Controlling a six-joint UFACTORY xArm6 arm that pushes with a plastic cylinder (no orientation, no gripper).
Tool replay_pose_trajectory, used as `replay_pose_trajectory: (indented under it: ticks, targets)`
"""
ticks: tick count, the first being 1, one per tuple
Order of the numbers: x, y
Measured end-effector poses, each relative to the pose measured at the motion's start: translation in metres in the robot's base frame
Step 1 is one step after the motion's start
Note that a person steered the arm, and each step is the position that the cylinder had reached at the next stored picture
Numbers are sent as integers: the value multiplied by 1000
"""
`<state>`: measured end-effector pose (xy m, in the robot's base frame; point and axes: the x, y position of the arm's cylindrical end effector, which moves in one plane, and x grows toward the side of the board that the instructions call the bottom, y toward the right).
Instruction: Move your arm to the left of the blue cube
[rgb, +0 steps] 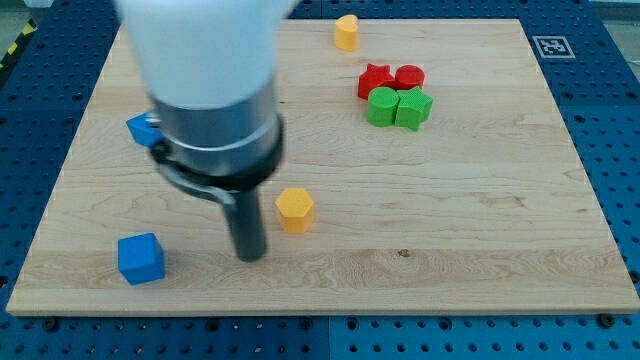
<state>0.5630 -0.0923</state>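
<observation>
Looking from the view's left, you first meet the blue cube (140, 258). It sits down near the board's bottom edge, well to the left of my tip (249, 256) and at about the same level. That is the block you care about.

Next comes a second blue block (143, 128), up toward the view's top from my tip and also on its left. The big grey arm body hides part of it, so you cannot tell its shape.

Then comes my tip itself. It is only a dark rod with no jaws (so there is nothing to open, close or hold). It rests on the wooden board (480, 230), apart from every block.

Just to the right of my tip, and a bit higher in the view, is the yellow hexagon block (295, 209). It is near but not touching.

Far off to the upper right you see a yellow heart-shaped block (346, 32). Right of that is a tight group: a red star block (375, 80), a red round block (409, 76), a green round block (382, 106) and a green star block (412, 108).

Now the tricky part. My tip is on the cube's right, and you want it on the cube's left. If you slide straight across, the rod will likely hit the cube and shove it along, maybe off the board's left edge. Going around it looks safer. Swinging too wide toward the top could bump the half-hidden blue block.
</observation>
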Motion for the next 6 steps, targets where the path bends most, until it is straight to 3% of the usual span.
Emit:
replay_pose_trajectory:
  ticks: [3,4,6]
  targets:
    - [-34,-30]
    - [-58,-64]
    - [-61,-155]
